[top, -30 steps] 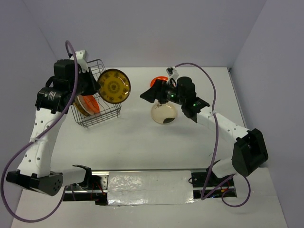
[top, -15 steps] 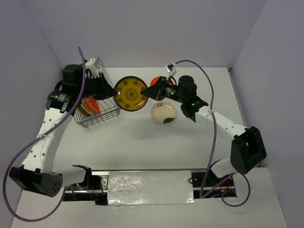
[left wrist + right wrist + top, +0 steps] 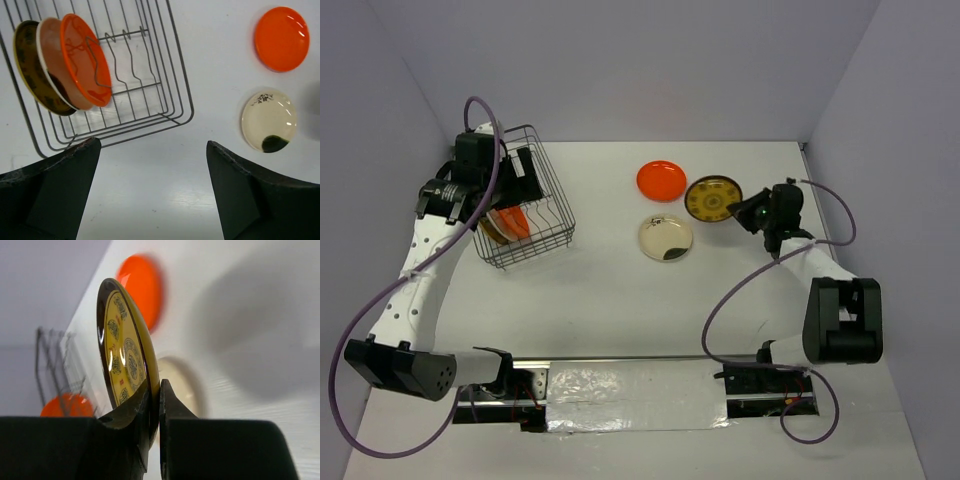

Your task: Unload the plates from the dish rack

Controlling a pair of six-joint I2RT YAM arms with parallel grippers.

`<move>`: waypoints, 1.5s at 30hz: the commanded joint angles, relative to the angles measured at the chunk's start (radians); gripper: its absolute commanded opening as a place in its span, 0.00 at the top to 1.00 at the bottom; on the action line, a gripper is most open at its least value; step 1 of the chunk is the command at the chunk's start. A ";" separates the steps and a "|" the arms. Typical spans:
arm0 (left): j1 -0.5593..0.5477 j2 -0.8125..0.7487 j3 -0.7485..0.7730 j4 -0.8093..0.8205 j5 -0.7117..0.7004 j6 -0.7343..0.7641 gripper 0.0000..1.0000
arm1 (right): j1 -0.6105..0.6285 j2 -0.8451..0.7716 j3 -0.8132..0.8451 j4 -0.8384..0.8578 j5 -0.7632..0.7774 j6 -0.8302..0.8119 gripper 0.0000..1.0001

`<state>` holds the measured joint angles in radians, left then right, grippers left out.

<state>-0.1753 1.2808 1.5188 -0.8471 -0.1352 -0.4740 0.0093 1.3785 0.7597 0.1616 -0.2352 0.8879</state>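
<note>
The grey wire dish rack (image 3: 552,222) stands at the left, and in it three plates stand on edge: an orange one (image 3: 86,60), a cream one (image 3: 50,55) and a dark brown one (image 3: 26,62). My left gripper (image 3: 152,145) hangs open and empty above the rack. An orange plate (image 3: 661,180) and a cream plate with a dark blotch (image 3: 666,238) lie flat on the table. Right of them, my right gripper (image 3: 156,385) is shut on the rim of a dark brown plate with a yellow-gold pattern (image 3: 122,345).
The white table ends at grey walls at the back and on both sides. My left arm (image 3: 420,260) arches up along the left wall. My right arm's base (image 3: 740,377) stands near the right front edge, with purple cables looping around it.
The brown and gold plate has passed from my left gripper to my right one. The left gripper opened and drew back over the rack. The right gripper carried the plate to the right.
</note>
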 commanded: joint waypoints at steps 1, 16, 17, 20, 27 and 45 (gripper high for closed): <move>0.007 -0.012 0.023 -0.027 -0.109 0.009 0.01 | -0.101 0.046 -0.020 0.073 0.016 -0.029 1.00; 0.039 0.037 0.011 0.002 -0.110 -0.014 0.00 | -0.129 0.376 0.216 -0.198 0.027 -0.245 0.27; 0.045 0.043 0.015 -0.003 -0.154 -0.018 0.01 | -0.082 0.345 0.236 -0.264 0.098 -0.282 0.01; 0.069 0.083 0.029 -0.033 -0.225 -0.041 0.00 | -0.016 0.250 0.257 -0.442 0.388 -0.299 0.00; 0.086 0.296 0.128 -0.099 -0.383 -0.057 0.15 | 0.176 -0.051 0.145 -0.472 0.498 -0.294 0.00; 0.105 0.589 0.213 -0.122 -0.469 -0.133 0.47 | 0.320 -0.262 0.112 -0.442 0.347 -0.348 0.02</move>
<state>-0.0750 1.8462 1.7428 -0.9672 -0.5678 -0.5774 0.3183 1.1637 0.8711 -0.3073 0.1246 0.5583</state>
